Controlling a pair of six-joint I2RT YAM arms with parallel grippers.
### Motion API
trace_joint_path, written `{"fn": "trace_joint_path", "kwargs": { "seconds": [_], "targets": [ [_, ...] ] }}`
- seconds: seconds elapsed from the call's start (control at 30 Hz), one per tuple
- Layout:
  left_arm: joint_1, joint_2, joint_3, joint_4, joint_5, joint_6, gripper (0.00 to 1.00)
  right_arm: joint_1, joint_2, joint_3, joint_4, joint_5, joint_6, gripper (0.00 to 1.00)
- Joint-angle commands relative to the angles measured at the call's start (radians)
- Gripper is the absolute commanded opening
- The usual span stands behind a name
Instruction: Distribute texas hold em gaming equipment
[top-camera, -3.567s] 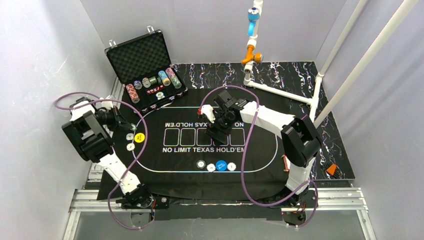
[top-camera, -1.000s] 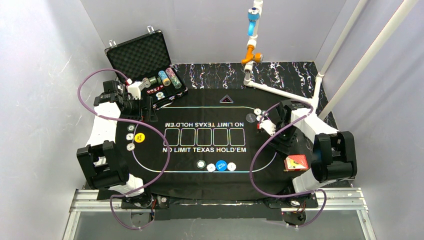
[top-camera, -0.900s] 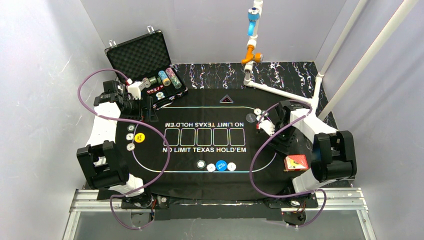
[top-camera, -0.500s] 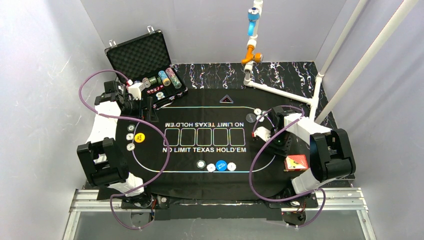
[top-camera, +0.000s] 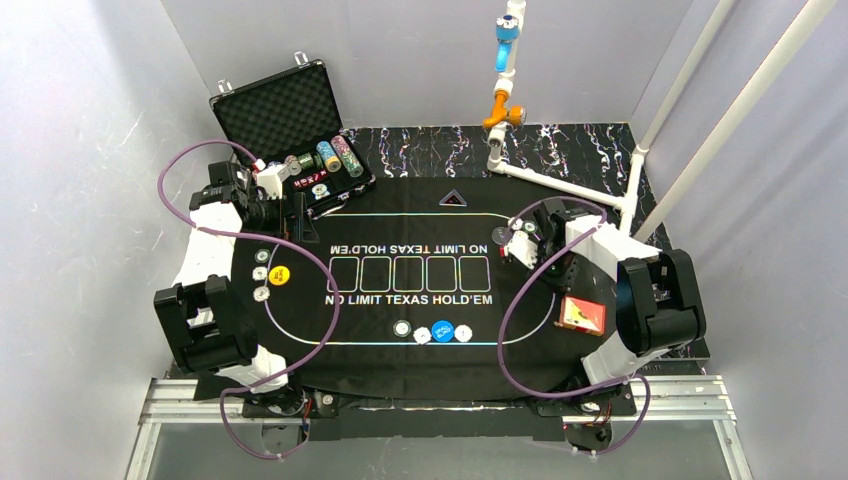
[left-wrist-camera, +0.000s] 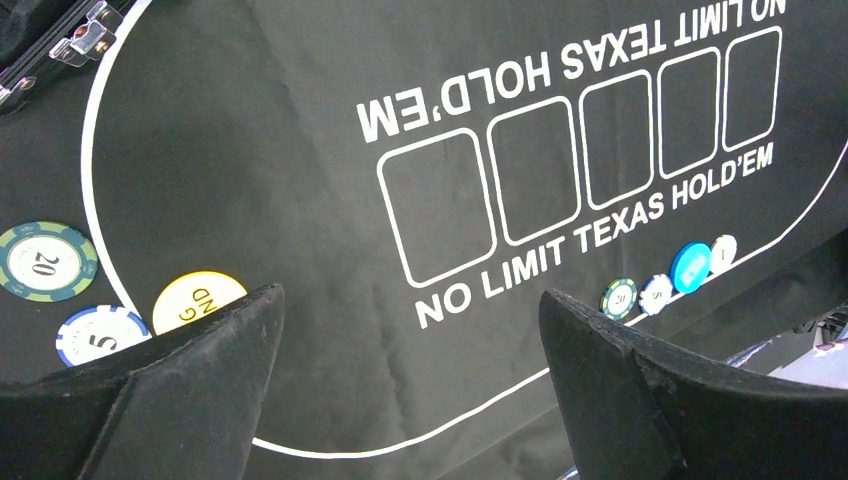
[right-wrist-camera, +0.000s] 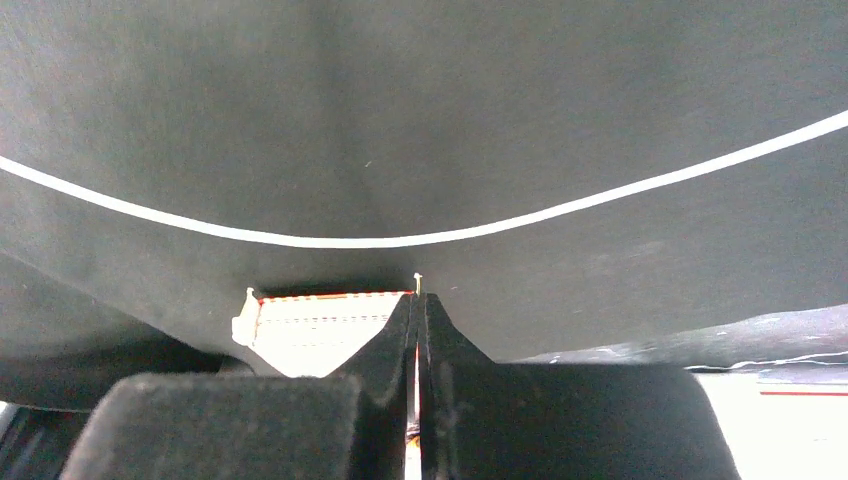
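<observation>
- Printed twice in white on the black mat (top-camera: 340, 322), once upside down: "NO LIMIT TEXAS HOLD'EM", either side of 5 outlined card boxes.
- Readable from the left wrist: "20" on a greenish chip (left-wrist-camera: 47, 261), "5" on a blue-striped chip (left-wrist-camera: 100, 333). On the yellow button (left-wrist-camera: 198, 300) only a "G" clear, the rest cut off by a finger.
- Left jaws spread wide above the mat, holding nothing.
- Right jaws pinched shut at the edge of the red card (right-wrist-camera: 320, 322) box, its white, red-edged end showing left of the tips. Too blurred to read.
- Red card box near the mat's right edge, beside the right arm.
- Blue button (top-camera: 443, 330) in a row of 4 pieces at the mat's near edge, lettering too small to read.
- More chips in the open black case (top-camera: 275, 110) at the far left of the marbled table (top-camera: 560, 150), front corner covered by the left arm.
</observation>
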Motion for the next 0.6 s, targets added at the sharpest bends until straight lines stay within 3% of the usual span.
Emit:
{"fn": "trace_joint_path", "kwargs": {
  "seconds": [0.0,0.1,0.17,0.2,0.27,0.57],
  "targets": [
    [-0.001,-0.022,-0.006,-0.014,0.036,-0.008,0.98,0.015,0.033,0.126,0.029,-0.088,0.048,0.01],
    [-0.002,-0.02,-0.002,-0.014,0.033,-0.01,0.98,0.022,0.079,0.186,0.025,-0.117,0.068,0.03],
    [-0.002,-0.021,-0.003,-0.014,0.033,-0.01,0.98,0.025,0.104,0.231,-0.002,-0.138,0.08,0.49],
    [-0.002,-0.023,-0.003,-0.015,0.032,-0.009,0.98,0.024,0.108,0.251,-0.023,-0.15,0.085,0.68],
    [-0.002,-0.03,-0.004,-0.017,0.033,-0.006,0.98,0.021,0.091,0.266,-0.041,-0.156,0.085,0.95],
    [-0.002,-0.049,-0.013,-0.019,0.052,-0.001,0.98,0.013,-0.037,0.122,-0.042,-0.043,0.025,0.98]
  ]
}}
